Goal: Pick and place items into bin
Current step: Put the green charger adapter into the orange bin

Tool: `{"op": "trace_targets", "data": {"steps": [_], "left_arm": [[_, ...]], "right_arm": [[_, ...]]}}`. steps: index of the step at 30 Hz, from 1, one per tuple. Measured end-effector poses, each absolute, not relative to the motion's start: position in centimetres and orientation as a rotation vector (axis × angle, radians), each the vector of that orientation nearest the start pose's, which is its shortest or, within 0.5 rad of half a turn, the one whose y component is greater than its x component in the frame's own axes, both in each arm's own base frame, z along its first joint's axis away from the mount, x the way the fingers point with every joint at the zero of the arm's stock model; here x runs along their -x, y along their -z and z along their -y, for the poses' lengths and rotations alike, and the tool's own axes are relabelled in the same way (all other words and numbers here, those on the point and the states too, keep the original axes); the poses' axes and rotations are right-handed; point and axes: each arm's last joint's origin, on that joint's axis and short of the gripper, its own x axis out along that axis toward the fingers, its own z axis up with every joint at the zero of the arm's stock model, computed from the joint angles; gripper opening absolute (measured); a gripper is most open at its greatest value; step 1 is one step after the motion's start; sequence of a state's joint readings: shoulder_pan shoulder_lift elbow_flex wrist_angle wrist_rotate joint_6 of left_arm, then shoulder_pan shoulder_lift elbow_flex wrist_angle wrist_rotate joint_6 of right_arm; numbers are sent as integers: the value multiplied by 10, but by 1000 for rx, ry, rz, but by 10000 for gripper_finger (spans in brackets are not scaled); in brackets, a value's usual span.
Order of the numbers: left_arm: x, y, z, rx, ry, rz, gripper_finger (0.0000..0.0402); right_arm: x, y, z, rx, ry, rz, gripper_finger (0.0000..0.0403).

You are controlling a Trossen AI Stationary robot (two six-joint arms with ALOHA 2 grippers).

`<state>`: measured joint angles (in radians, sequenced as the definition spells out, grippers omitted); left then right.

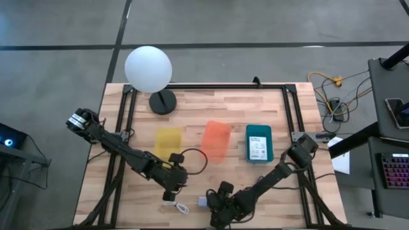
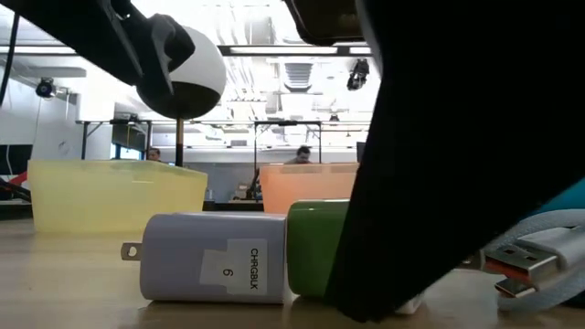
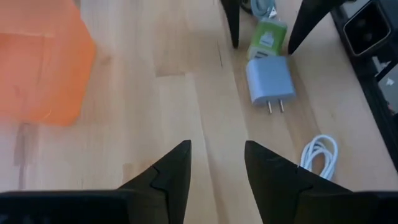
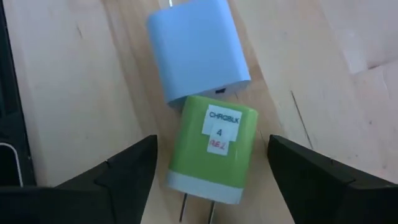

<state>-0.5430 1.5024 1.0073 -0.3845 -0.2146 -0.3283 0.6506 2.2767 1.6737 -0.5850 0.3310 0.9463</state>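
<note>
Wooden planks make up the table [image 1: 268,121], with a white globe lamp [image 1: 148,69] at its far side and three bins across the middle: yellow [image 1: 169,142], orange [image 1: 216,139] and teal [image 1: 259,142].

Near the front edge lie two plug-in chargers end to end, touching. Seen from the right wrist, the green charger [image 4: 214,150] points its prongs toward that camera, and its flat end butts against the grey-blue charger [image 4: 196,50], whose prongs point the opposite way. Their long axes run roughly in one line. The green one carries a white label reading "CHRGBLK 4"; in the low view the grey-blue one's label reads "CHRGBLK 6".

The right gripper [image 4: 213,171] is down over the green charger, jaws spread wide, one finger on each side of it with clear gaps, gripping nothing.

The left gripper [image 3: 216,171] sits left of the chargers, jaws partly apart and empty, over bare wood. A coiled white cable [image 3: 319,155] lies near it, well clear of the fingers, close to the grey-blue charger's prongs.
</note>
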Motion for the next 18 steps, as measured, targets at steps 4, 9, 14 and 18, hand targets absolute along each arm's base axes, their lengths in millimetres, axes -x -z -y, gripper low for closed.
{"op": "trace_targets", "data": {"steps": [4, 9, 14, 18], "left_arm": [[-267, -230, 154, -17, 172, -843, 135], [-267, -230, 154, -15, 171, -843, 135], [-267, -231, 154, -11, 164, -843, 135], [-268, -233, 153, -21, 135, -825, 135]], "right_arm": [[-374, -126, -273, -313, 230, -1060, 261], [-375, -134, -269, -336, 223, -1074, 194], [-370, -166, -259, -383, 291, -1057, 135], [-355, -217, -227, -413, 543, -962, 135]]}}
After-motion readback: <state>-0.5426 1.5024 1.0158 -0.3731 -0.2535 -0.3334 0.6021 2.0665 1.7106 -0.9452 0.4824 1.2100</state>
